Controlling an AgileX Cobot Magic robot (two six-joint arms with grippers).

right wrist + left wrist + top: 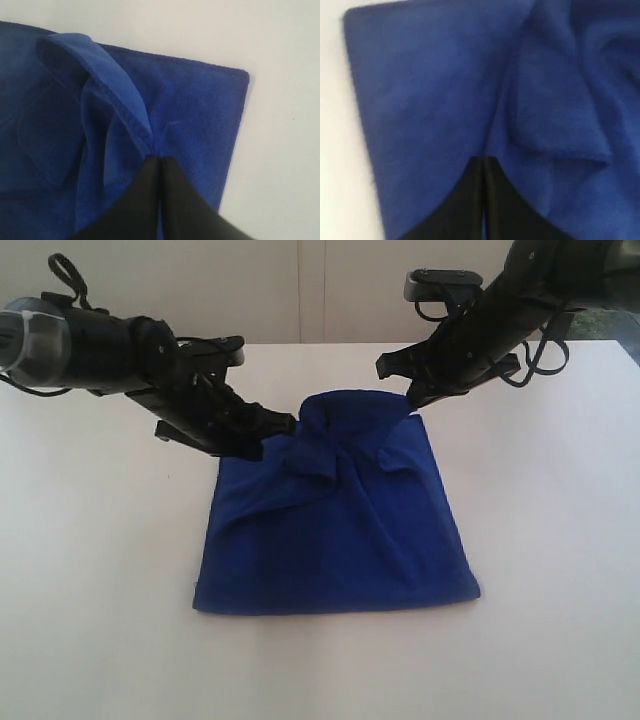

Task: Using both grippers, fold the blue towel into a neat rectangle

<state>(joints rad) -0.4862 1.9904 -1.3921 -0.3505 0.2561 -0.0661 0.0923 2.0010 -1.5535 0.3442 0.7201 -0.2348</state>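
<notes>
The blue towel (340,540) lies on the white table, its near part flat and its far edge raised and bunched. At the far left of that edge, my left gripper (290,425) is shut but empty above the cloth. In the left wrist view the black jaws (484,160) meet with folds of towel (420,100) below their tips. The right gripper (412,402) is shut on the far right corner. The right wrist view shows the towel's hem (120,100) leading into the closed tips (159,159), with a lower layer (210,115) flat beneath.
The white table (100,590) stretches on all sides of the towel. Its far edge meets a pale wall (300,290). Both black arms reach in from the far corners, and loose cables (545,345) hang from the right one.
</notes>
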